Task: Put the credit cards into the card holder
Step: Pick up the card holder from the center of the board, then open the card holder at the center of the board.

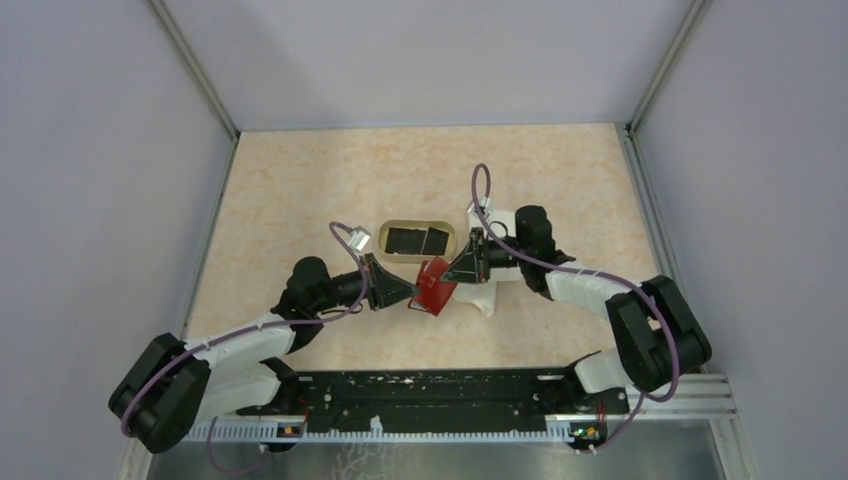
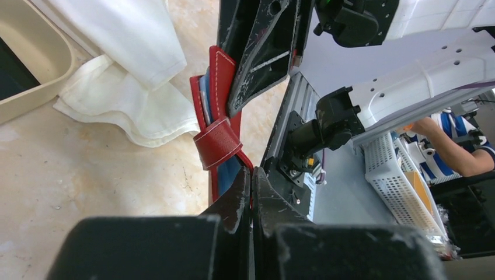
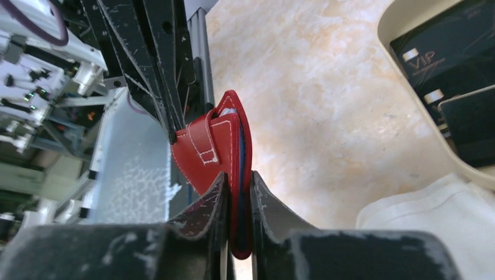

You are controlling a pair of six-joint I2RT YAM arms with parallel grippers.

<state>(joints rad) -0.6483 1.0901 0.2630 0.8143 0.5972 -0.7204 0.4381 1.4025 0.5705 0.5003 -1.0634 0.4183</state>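
Red leather-like card holder, white stitching, folded, blue card edge inside.

1. The far part of the worktop behind the tan tray is open room, and so are its left and right margins along the side walls.
2. The middle is crowded — the left end effector and the right end effector meet from either side on the red card holder, leaving no gap between them.
3. The tray, holding black credit cards, bars a low approach from behind.
4. A white cloth lies just beside the card holder, under the right end effector.
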